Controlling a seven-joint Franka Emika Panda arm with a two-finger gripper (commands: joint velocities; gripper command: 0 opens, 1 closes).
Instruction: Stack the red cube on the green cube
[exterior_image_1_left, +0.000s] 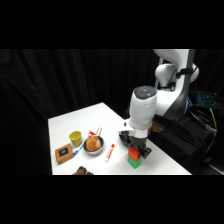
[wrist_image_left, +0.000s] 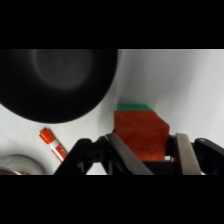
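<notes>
The red cube (exterior_image_1_left: 133, 152) rests on top of the green cube (exterior_image_1_left: 134, 162) near the table's front edge. My gripper (exterior_image_1_left: 135, 148) comes down from above, shut on the red cube. In the wrist view the red cube (wrist_image_left: 140, 134) fills the space between the two fingers (wrist_image_left: 123, 152), and my gripper (wrist_image_left: 152, 156) holds it by its sides. Only a thin strip of the green cube (wrist_image_left: 134, 107) shows beyond the red one.
A large black bowl (wrist_image_left: 55, 82) lies close beside the stack. A red-and-white tube (exterior_image_1_left: 110, 152) lies left of it. Further left stand a silver bowl (exterior_image_1_left: 93, 145) holding something orange, a yellow-green cup (exterior_image_1_left: 75, 137) and a brown block (exterior_image_1_left: 64, 153). The table's front edge (exterior_image_1_left: 150, 173) is close.
</notes>
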